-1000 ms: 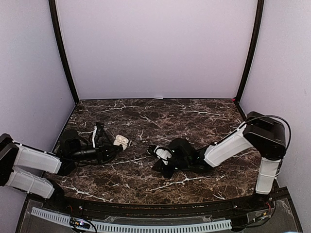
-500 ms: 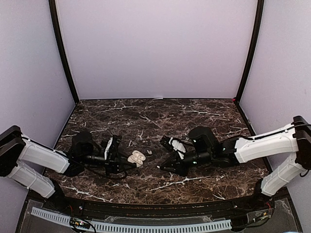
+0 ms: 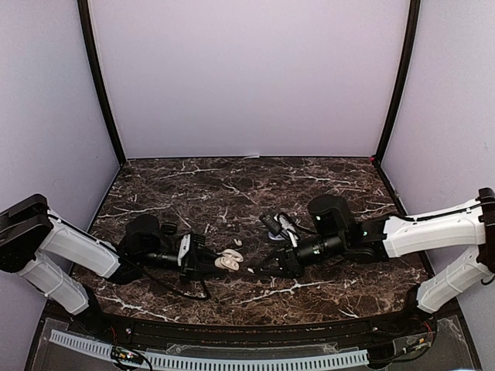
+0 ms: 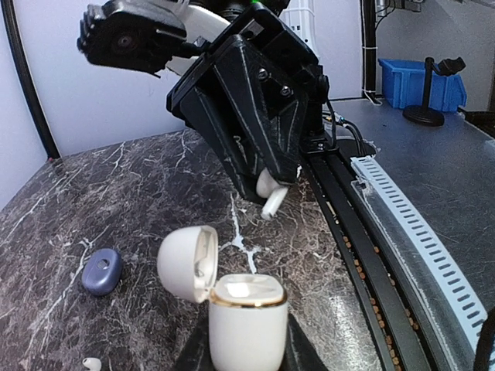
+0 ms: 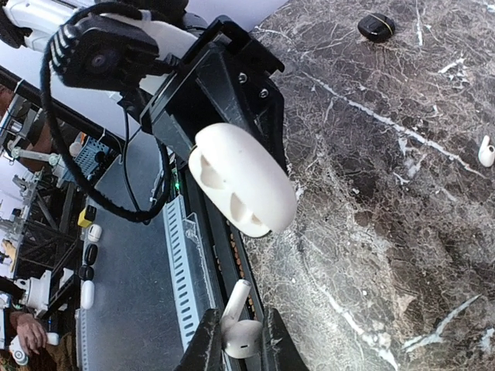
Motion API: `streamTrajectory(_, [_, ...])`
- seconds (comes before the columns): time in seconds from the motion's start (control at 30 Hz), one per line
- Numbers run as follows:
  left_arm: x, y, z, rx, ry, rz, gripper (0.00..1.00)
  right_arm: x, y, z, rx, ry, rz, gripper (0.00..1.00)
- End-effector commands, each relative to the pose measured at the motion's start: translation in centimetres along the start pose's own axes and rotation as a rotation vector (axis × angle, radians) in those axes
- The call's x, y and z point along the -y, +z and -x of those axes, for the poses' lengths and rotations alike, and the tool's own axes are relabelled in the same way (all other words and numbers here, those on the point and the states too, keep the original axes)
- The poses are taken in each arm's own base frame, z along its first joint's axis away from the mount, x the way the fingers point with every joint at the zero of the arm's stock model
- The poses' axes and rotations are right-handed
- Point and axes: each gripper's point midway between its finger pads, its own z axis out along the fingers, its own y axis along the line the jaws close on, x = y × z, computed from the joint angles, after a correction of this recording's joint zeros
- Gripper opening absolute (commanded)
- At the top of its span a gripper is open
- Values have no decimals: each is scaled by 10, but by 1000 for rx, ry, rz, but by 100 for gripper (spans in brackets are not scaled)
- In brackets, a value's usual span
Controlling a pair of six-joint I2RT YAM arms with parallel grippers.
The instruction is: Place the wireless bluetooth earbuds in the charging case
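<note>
Progress report: you're partway through the first bud, and nothing looks seated yet. Your left fingers (image 4: 195, 357) are clamped on the glossy white, gold-rimmed charging case (image 4: 246, 315), which has its lid flipped open. Your right fingers (image 5: 207, 346) are pinched narrow on a white stemmed plastic earbud (image 5: 238, 328). It's hovering just beside the case's open mouth, not touching.

The two sockets showing in the right wrist view look empty to me. You've got this bud left to seat, then the loose white earbud (image 5: 486, 151) lying on the dark marble worktop (image 4: 116, 193). The small black case (image 5: 377, 27) and the rounded blue-purple pod (image 4: 100, 271) sit off to the side.
</note>
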Motion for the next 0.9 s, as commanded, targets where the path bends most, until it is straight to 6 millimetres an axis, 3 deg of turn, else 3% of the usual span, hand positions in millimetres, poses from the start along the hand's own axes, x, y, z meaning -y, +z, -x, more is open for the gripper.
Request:
streamTrajectory(0.0, [-6, 8, 13, 24, 130, 33, 4, -11, 3, 17, 41, 74, 61, 1])
streamTrajectory(0.87, [-11, 17, -2, -31, 98, 65, 5, -5, 15, 28, 8, 52, 18, 1])
